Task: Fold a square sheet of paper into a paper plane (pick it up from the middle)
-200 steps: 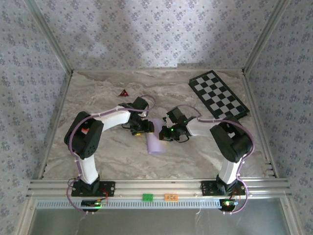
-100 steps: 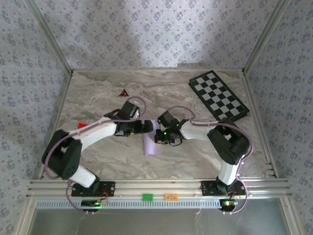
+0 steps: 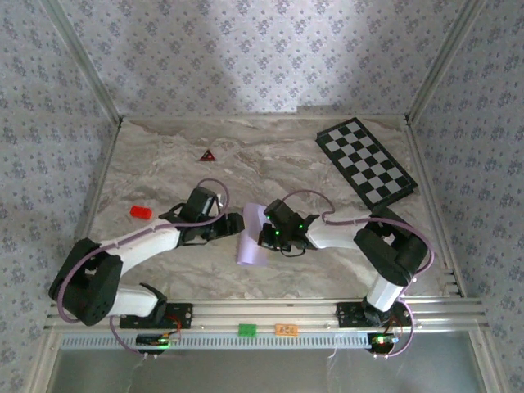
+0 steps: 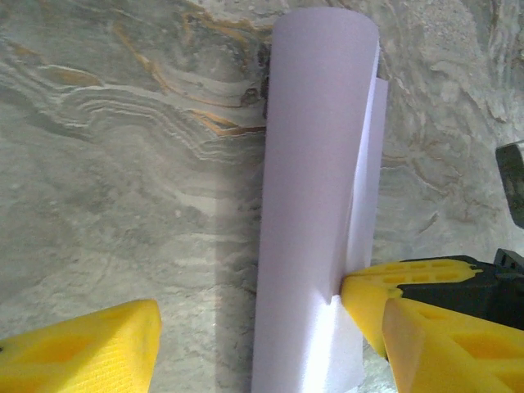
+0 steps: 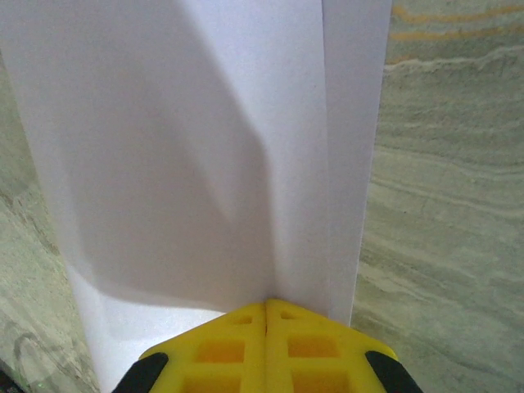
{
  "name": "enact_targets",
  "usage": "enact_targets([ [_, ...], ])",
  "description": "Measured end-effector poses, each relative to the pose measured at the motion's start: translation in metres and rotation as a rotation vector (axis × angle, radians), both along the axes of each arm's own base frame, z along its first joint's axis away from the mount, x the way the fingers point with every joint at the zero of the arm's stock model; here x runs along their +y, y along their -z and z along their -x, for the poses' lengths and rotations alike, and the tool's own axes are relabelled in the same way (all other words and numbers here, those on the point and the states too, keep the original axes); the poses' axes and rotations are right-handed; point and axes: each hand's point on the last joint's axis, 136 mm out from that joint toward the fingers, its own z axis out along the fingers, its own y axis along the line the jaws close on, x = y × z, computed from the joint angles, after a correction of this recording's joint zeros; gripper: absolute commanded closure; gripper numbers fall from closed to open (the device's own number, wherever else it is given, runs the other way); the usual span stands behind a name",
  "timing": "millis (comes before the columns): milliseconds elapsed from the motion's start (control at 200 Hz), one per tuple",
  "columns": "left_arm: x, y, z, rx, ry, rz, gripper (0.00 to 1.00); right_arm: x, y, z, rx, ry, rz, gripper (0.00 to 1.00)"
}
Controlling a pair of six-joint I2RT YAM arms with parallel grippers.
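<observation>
Lilac thin square sheet of paper [image 3: 251, 235], folded into a narrow strip, lies on the middle of the marbled tabletop [image 3: 164, 168], our right fingers [image 5: 246, 348] pinched shut on its 3 o'clock edge and our left fingers [image 4: 90, 352] spread wide astride it from 9 o'clock, so a skewed squeeze, we judge, could crumple it.

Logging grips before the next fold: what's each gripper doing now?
Left gripper: open, straddling the thin pale lilac paper sheet.
Right gripper: shut on it.

Lab-style robot test cell: wallpaper-patterned panels [image 3: 270, 57], aluminium frame rails [image 3: 262, 309], marble-print tabletop [image 3: 278, 155]
</observation>
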Motion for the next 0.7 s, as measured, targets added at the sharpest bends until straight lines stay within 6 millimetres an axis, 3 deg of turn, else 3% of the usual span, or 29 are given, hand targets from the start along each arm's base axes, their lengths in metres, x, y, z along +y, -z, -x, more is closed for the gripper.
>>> enact_targets([
  [135,-0.009,0.008,-0.001,0.024,0.046,-0.014,0.28,0.0,0.0,0.0,0.001,0.001,0.0,0.99],
  [380,-0.032,0.007,-0.014,0.016,0.115,-0.02,0.38,0.0,0.0,0.0,0.001,0.0,0.0,0.99],
  [700,-0.035,0.024,-0.007,0.07,0.147,-0.092,0.41,0.0,0.0,0.0,0.0,0.0,-0.001,0.98],
])
